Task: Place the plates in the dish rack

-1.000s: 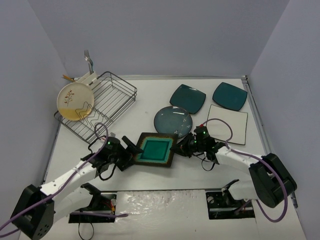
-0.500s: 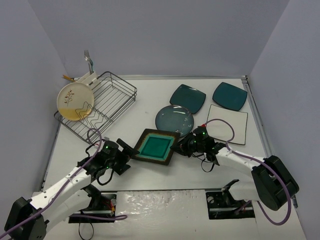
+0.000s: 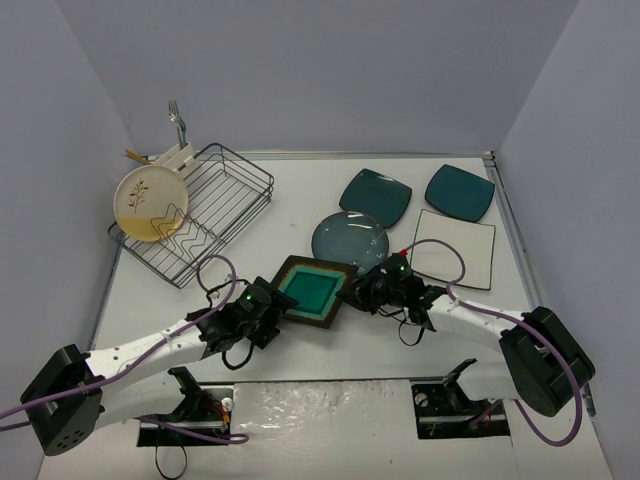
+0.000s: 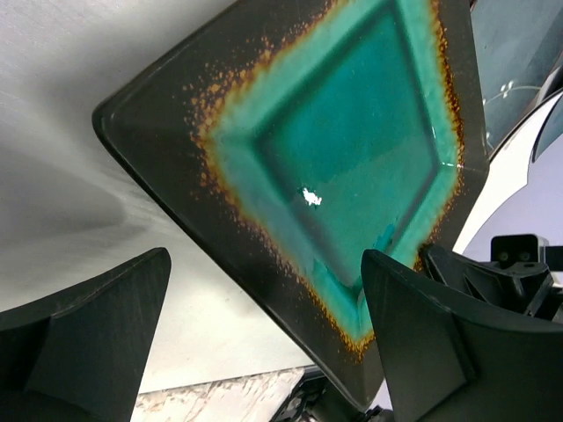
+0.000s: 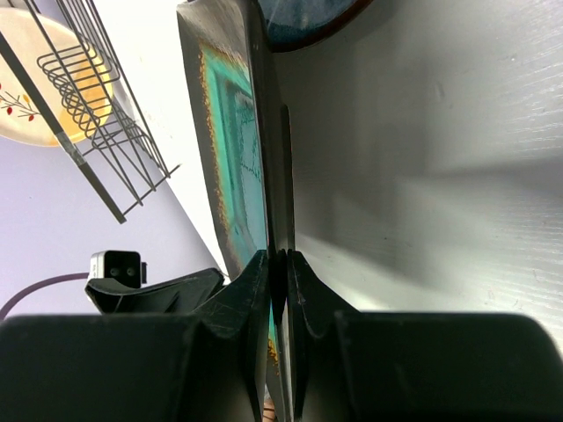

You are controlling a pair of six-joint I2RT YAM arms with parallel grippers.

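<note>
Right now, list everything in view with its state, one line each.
Brown-rimmed teal plate, pinched at its rim by the right gripper.
Right gripper, shut on that plate.
Left gripper, open at the plate's corner.
Cream plate, propped in the dish rack.
Grey-blue plate, flat on the table.
White plate, flat on the table.
Dark teal plates, flat on the table.

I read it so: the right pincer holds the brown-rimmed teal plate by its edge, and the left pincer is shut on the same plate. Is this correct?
Not quite. The left pincer is open, its jaws wide apart, as the left wrist view shows. The right pincer does hold the brown-rimmed teal plate by its edge.
</note>
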